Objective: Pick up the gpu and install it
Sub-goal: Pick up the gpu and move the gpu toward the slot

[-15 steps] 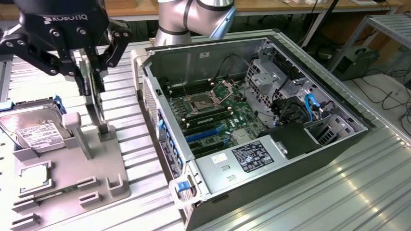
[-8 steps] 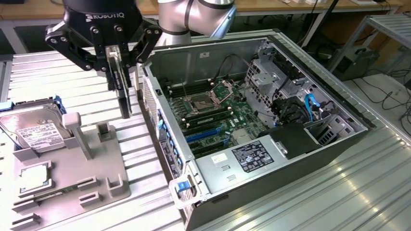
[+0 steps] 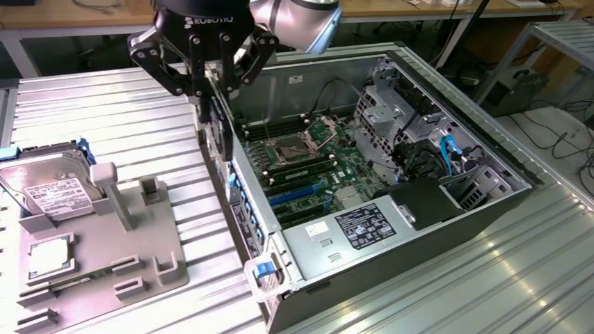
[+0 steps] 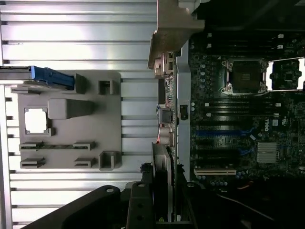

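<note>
- On the exterior view's left, a silver boxy hard drive with a white label (image 3: 42,186) stands in a flat grey plastic tray (image 3: 139,243); a small square silver chip (image 3: 49,256) lies in the same tray, closer to the camera; the tray sits on a ribbed silver metal table (image 3: 121,118).
- In the middle, the shiny silver robot arm (image 3: 297,21) hangs in from the top; its wrist points straight down.
- The black two-finger gripper (image 3: 219,87) hangs below the wrist; its fingers are pressed tight on the two flat sides of the gpu (image 3: 221,132), a thin flat dark card.
- The gpu hangs on its edge under the fingers; it is right over the wall of the case on the exterior view's left; I cannot tell if it touches that wall; it is not in a slot yet.
- On the exterior view's right, a big black and silver computer case (image 3: 501,202) lies on its side with the lid off; a green motherboard (image 3: 316,167) lies inside; its long blue slots (image 3: 297,191) are bare, beside the gpu but apart from it.
</note>
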Available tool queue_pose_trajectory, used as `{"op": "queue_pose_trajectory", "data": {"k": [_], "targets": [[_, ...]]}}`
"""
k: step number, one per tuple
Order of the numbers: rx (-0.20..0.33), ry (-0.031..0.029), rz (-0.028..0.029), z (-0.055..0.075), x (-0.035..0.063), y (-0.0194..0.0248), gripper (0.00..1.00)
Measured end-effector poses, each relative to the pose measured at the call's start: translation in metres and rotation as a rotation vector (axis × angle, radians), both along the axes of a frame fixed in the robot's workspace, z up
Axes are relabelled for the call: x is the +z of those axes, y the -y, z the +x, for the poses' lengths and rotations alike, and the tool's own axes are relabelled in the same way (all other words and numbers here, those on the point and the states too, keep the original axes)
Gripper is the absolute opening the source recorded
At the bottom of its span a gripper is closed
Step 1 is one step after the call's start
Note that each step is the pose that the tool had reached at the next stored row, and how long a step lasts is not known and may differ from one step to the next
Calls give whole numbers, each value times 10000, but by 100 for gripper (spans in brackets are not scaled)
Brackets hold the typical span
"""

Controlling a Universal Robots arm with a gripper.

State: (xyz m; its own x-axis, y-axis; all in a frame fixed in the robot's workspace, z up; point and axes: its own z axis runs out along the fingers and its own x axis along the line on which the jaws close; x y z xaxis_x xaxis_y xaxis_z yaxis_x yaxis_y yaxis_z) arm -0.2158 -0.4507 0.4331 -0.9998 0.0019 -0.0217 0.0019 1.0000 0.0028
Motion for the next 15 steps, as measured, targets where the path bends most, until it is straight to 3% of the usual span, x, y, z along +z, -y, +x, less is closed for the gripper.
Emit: {"op": "queue_pose_trajectory", "data": {"k": [6,11,15], "targets": [[0,0,0,226,-6,0,28],[0,1,0,622,-24,0,28],[1,0,0,852,-33,0,28]]}}
